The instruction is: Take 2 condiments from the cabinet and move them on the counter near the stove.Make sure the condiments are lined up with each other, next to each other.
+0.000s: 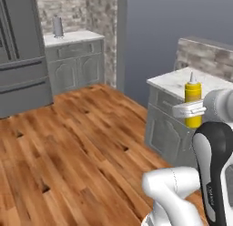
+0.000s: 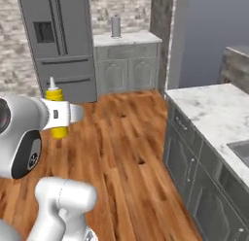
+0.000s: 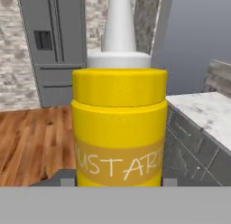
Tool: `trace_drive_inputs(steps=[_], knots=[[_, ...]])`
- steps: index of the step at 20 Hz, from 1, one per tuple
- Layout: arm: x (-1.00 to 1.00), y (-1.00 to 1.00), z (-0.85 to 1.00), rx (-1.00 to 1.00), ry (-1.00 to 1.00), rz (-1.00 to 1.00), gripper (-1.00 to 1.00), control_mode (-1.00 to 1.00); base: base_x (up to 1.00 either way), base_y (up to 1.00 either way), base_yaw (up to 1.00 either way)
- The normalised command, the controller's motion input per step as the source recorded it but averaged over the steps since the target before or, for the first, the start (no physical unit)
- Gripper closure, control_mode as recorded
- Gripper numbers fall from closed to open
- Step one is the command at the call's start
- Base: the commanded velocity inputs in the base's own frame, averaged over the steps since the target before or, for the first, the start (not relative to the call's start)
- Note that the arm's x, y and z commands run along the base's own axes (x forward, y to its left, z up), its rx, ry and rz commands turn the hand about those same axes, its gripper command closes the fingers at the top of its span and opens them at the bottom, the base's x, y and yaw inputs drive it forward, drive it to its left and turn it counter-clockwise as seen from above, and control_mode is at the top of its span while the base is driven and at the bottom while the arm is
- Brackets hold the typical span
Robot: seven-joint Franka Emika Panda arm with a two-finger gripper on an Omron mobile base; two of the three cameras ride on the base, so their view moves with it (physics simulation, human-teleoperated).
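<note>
A yellow mustard squeeze bottle [image 3: 119, 114] with a white pointed nozzle stands upright between my gripper's [image 3: 118, 180] fingers, close to the hand camera. My gripper [image 1: 191, 110] is shut on the bottle [image 1: 193, 94] around its middle and holds it in the air. In the left base view the bottle hangs in front of the white marble counter [image 1: 170, 81]. From the right base view, the gripper [image 2: 63, 113] carries the bottle [image 2: 55, 95] above the wood floor, well left of the counter [image 2: 214, 109].
A steel fridge [image 2: 61, 41] stands at the back, beside a far counter that carries a grey canister [image 2: 115, 26]. Grey base cabinets [image 2: 194, 162] run under the marble counter, and a sink [image 2: 240, 150] is set into it. Open wood floor [image 1: 68, 143] lies between.
</note>
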Motion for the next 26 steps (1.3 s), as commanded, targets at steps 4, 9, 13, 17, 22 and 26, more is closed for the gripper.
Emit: trace_drive_inputs(steps=[4,9,13,17,22,26], knots=[[0.0,0.0,0.0,0.0,0.0,0.0,1.0,1.0,0.07,0.18,0.89],[0.0,0.0,0.0,0.0,0.0,0.0,1.0,1.0,0.0,0.0,1.0],[0.0,0.0,0.0,0.0,0.0,0.0,1.0,1.0,0.0,0.0,1.0],[0.0,0.0,0.0,0.0,0.0,0.0,1.0,1.0,0.0,0.0,0.98],[0.0,0.0,0.0,0.0,0.0,0.0,1.0,1.0,0.0,0.0,0.75],[0.0,0.0,0.0,0.0,0.0,0.0,1.0,1.0,0.0,0.17,0.47]])
